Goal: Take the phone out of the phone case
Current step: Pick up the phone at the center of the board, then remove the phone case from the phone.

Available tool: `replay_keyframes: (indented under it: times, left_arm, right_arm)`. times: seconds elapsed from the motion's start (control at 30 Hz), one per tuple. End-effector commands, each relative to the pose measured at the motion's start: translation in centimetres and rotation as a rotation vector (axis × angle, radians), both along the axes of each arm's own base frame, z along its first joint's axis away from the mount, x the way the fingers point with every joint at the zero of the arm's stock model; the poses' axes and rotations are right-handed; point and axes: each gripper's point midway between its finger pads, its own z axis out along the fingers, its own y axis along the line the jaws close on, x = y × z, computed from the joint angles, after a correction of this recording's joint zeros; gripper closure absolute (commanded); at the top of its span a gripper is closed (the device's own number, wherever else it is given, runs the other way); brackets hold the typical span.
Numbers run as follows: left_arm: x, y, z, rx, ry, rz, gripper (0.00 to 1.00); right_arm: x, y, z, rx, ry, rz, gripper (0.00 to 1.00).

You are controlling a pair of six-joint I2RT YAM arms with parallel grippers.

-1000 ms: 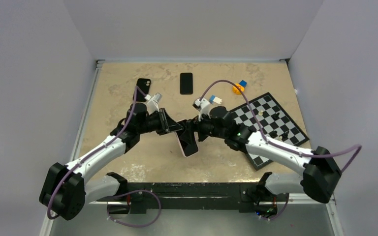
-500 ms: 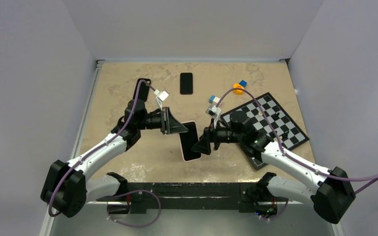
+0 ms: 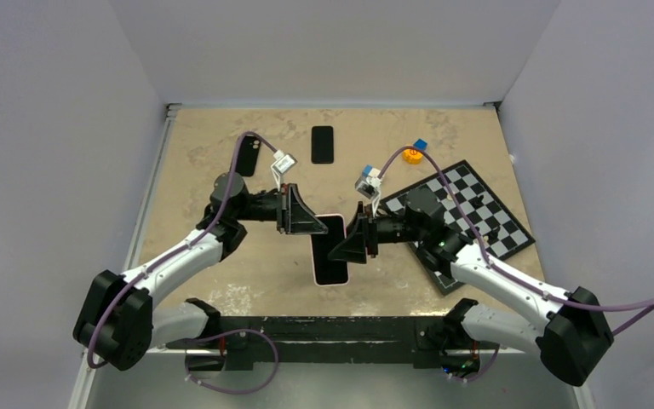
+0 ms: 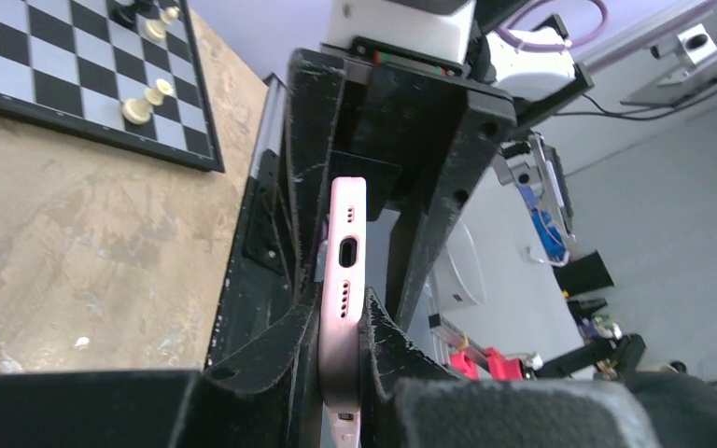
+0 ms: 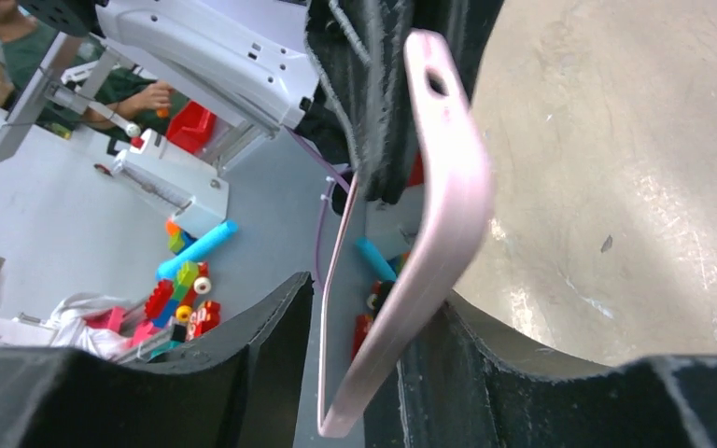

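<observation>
1. Table (image 3: 189, 175): tan, stone-patterned top, grey walls on three sides.
2. Left arm (image 3: 170, 264): reaches from 7 o'clock toward the centre.
3. Right arm (image 3: 498, 274): reaches from 5 o'clock toward the centre.
4. Chessboard (image 3: 477, 204): black and white, set askew at 3 o'clock, flat on the table.
5. Pink phone case (image 3: 317, 271): at table centre, lifted off the surface between the two grippers, long axis running 12 to 6. Its bottom edge, with charging port and speaker holes, shows in the left wrist view (image 4: 346, 266).
6. Phone (image 3: 331, 251): black screen up, seated inside the pink phone case, with the case's rim showing around it.
7. Left gripper (image 3: 313, 225): at the case's 11 o'clock corner. Jaws clamped flat on the two faces of the pink phone case.
8. Right gripper (image 3: 347, 247): at the case's 3 o'clock side. Jaws apart, straddling the case. One finger (image 5: 271, 345) stands clear of it, the other lies against it.
9. Black phone (image 3: 323, 144): flat at 12 o'clock.
10. Black slab (image 3: 246, 158): at 11 o'clock, partly behind a cable. Phone or case, cannot tell.
11. White chess pieces (image 4: 146, 101): upright on the chessboard.
12. Orange item (image 3: 410, 155): at 1 o'clock.
13. Blue block (image 3: 420, 144): touching the orange item.
</observation>
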Motion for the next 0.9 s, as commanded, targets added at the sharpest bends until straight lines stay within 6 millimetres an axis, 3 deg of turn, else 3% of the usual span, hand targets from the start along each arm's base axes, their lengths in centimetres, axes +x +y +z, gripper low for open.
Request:
replay_keyframes:
  times: [0.0, 0.07, 0.17, 0.2, 0.27, 0.3, 0.37, 0.47, 0.53, 0.67, 0.7, 0.83, 0.87]
  left_arm:
    - [-2.1, 0.0, 2.5, -0.081, -0.103, -0.117, 1.00]
    - [-2.5, 0.1, 3.0, -0.090, -0.114, -0.129, 1.00]
    - [-2.2, -0.1, 3.9, -0.099, -0.116, -0.115, 1.00]
    - [-2.0, -0.1, 4.3, -0.105, -0.120, -0.101, 0.95]
    - [-1.4, 0.0, 4.5, -0.096, -0.125, -0.034, 0.65]
    - [-1.0, 0.2, 4.1, -0.074, -0.123, 0.018, 0.55]
    - [0.0, 0.8, 2.9, -0.008, -0.124, 0.146, 0.45]
    - [1.6, 3.0, -0.5, 0.141, -0.052, 0.387, 0.44]
    - [1.7, 4.0, -2.3, 0.156, 0.003, 0.466, 0.51]
    - [0.1, 3.0, -2.6, 0.050, 0.053, 0.381, 0.66]
    - [-0.3, 2.6, -2.3, 0.025, 0.055, 0.345, 0.66]
    - [-1.7, 1.4, -0.3, -0.057, -0.008, 0.239, 0.44]
    - [-1.7, 1.2, -0.1, -0.054, -0.015, 0.222, 0.43]
  right_arm:
    - [0.3, 0.5, 1.9, 0.041, -0.020, 0.045, 0.55]
    - [0.6, 0.8, 1.8, 0.030, -0.022, 0.052, 0.68]
    - [0.6, 1.2, 2.2, 0.036, -0.014, 0.085, 1.00]
    - [0.5, 1.2, 2.4, 0.048, -0.013, 0.082, 1.00]
    - [1.5, 0.7, 3.3, 0.079, -0.004, -0.009, 1.00]
    - [2.5, 0.2, 3.6, 0.089, 0.019, -0.079, 1.00]
    - [4.0, -0.9, 4.4, 0.118, 0.063, -0.169, 1.00]
    - [5.5, -2.4, 5.4, 0.156, 0.096, -0.256, 1.00]
    - [6.4, -3.5, 6.2, 0.179, 0.078, -0.315, 1.00]
    - [6.9, -4.5, 7.9, 0.201, 0.046, -0.318, 1.00]
    - [7.0, -4.5, 8.3, 0.202, 0.039, -0.312, 1.00]
    - [6.9, -4.4, 9.2, 0.192, 0.024, -0.291, 1.00]
    - [6.8, -4.4, 9.4, 0.195, 0.021, -0.288, 1.00]
